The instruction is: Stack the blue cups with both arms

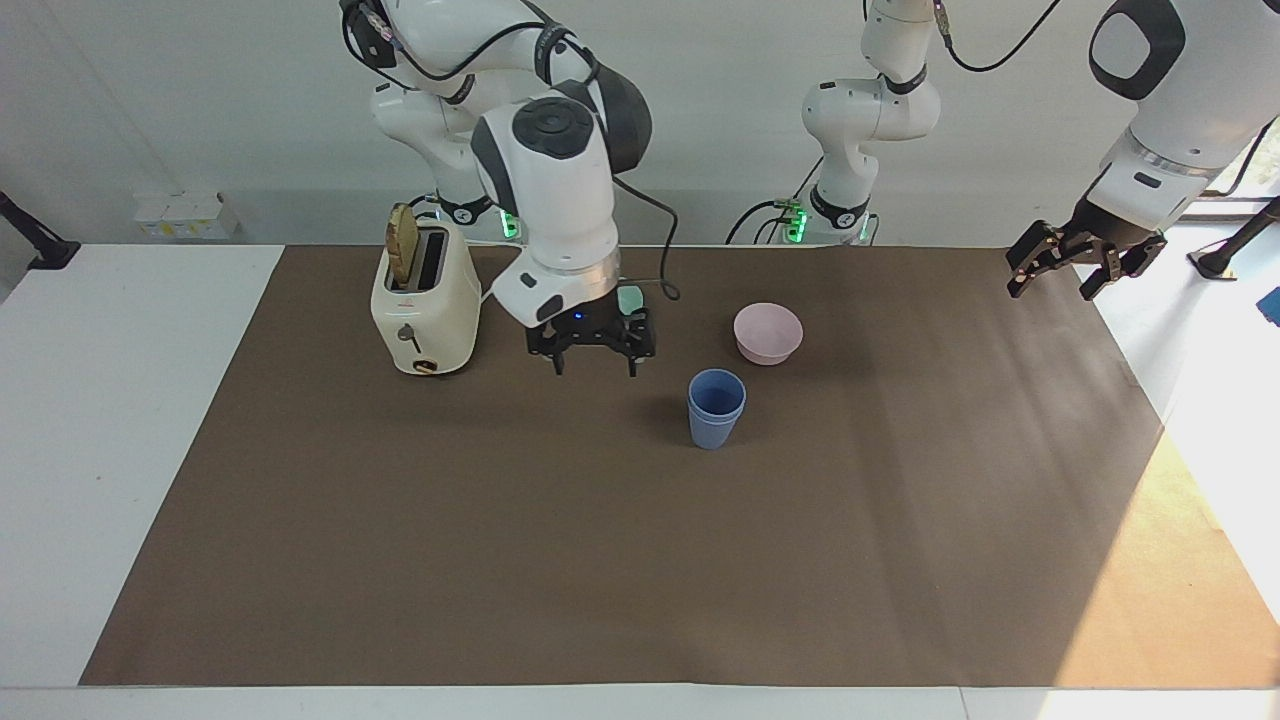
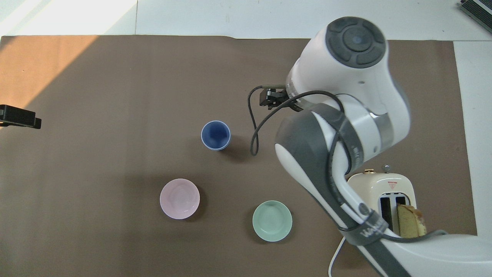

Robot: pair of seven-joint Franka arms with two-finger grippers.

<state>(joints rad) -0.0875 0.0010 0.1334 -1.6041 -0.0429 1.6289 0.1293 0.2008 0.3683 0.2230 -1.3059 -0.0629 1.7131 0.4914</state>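
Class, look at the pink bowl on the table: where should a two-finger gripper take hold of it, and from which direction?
Grip the pink bowl at its rim, coming straight down from above, one finger inside and one outside. It sits upright and open, its wall is thin, and it looks too wide to span across. Nothing stands close around it.

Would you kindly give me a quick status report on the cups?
Right gripper open, raised over the mat between toaster and cups. Left gripper open, waiting at its table end. Blue cups nested, upright, standing free. Nothing in the way.
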